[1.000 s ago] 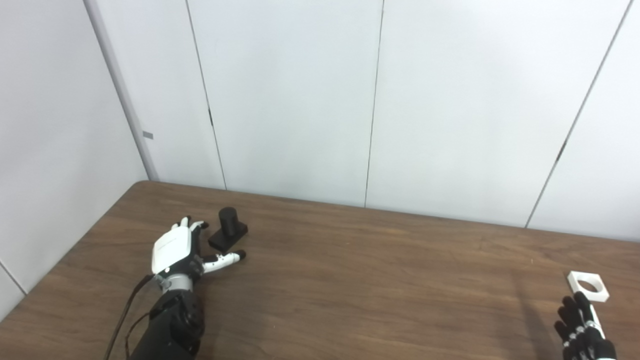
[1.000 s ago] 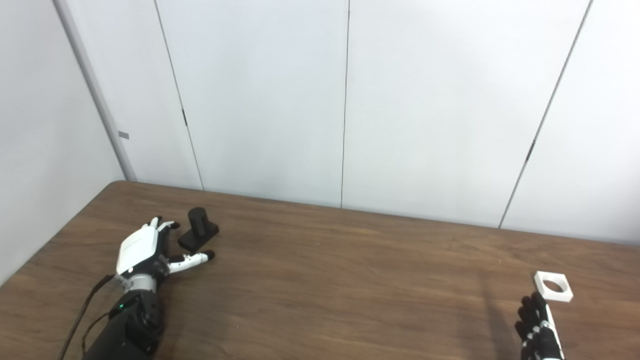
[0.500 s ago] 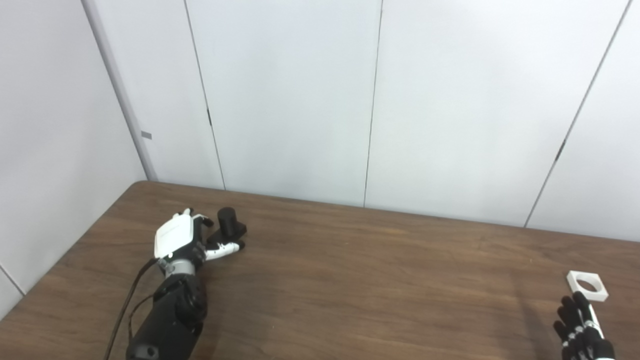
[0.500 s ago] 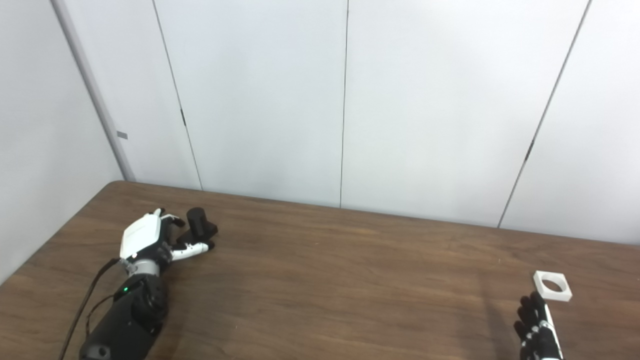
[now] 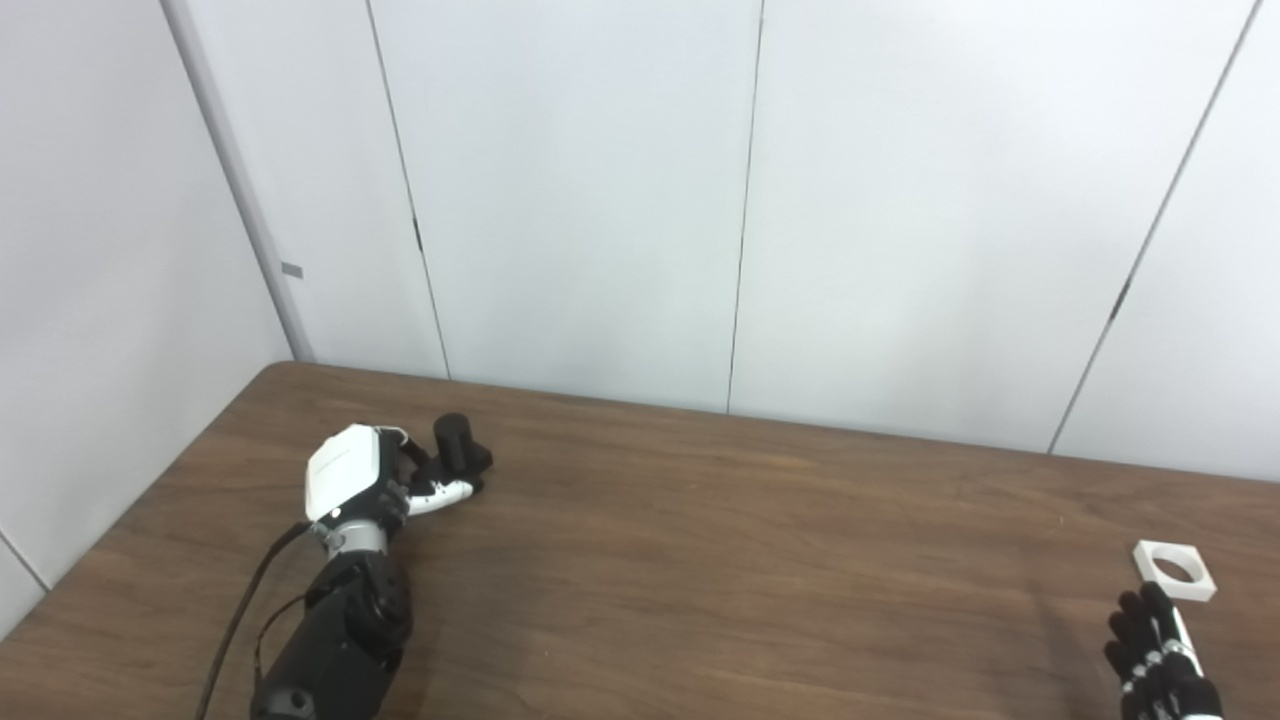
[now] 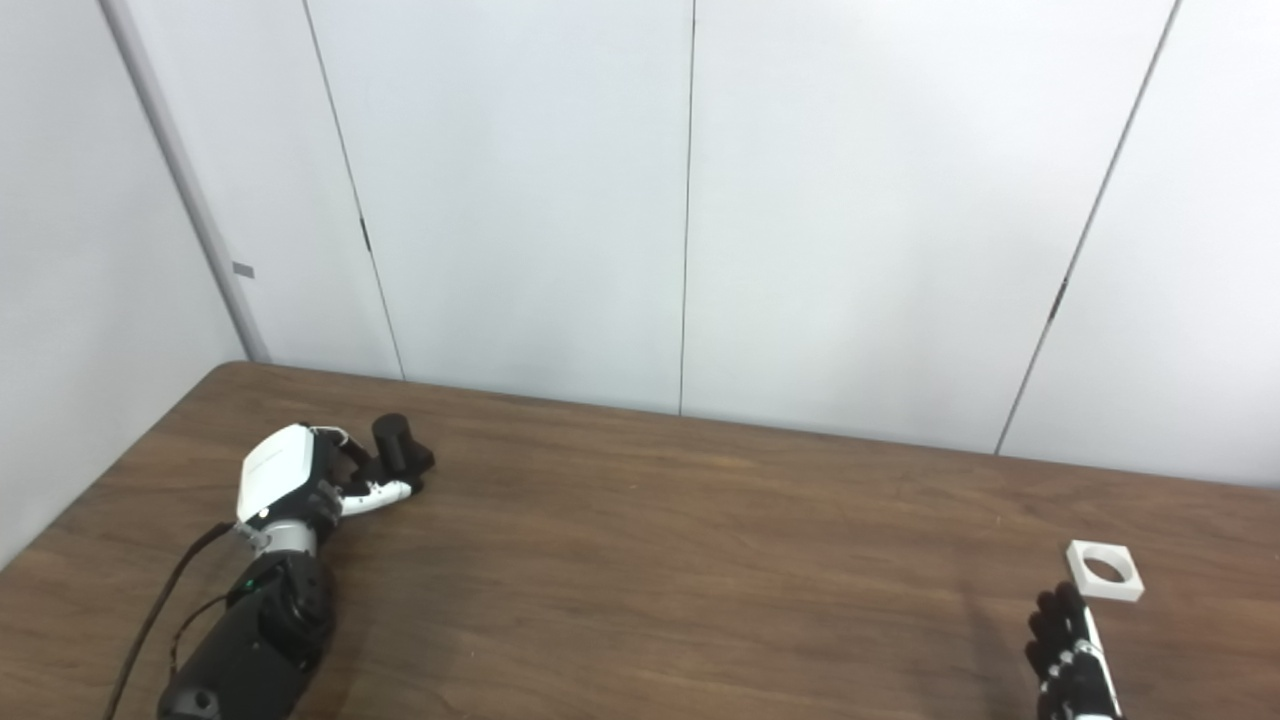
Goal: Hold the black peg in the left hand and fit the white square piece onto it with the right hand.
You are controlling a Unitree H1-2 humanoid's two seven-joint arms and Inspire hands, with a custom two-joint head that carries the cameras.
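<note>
**Peg grasp half-formed; white piece not yet taken**

The black peg (image 5: 455,446) stands on its flat base at the far left of the table (image 5: 700,560), upright as far as can be seen. The left hand (image 5: 360,480) is wrapped around its near side, with the fingers curled toward the base and the thumb laid along the front edge. Contact is evident, but whether the hold is firm cannot be told from either view, and the peg does not appear lifted off the table.

The white square piece (image 5: 1174,571) lies flat near the right edge of the table, its round hole facing up. The right hand (image 5: 1155,660) is just nearer than it, fingers extended and apart, holding nothing; no contact with the piece is seen.

Several risks are judged from this. If the left hand closes only on the low base, the peg may be tipped or pushed away across the table rather than picked up. A loose hold could let the peg twist when the piece is pressed on. The white piece is thin and flat, so it may be slid toward the table edge by the fingertips instead of being raised. The two parts are well apart, so alignment of hole and peg is still to be made.
</note>
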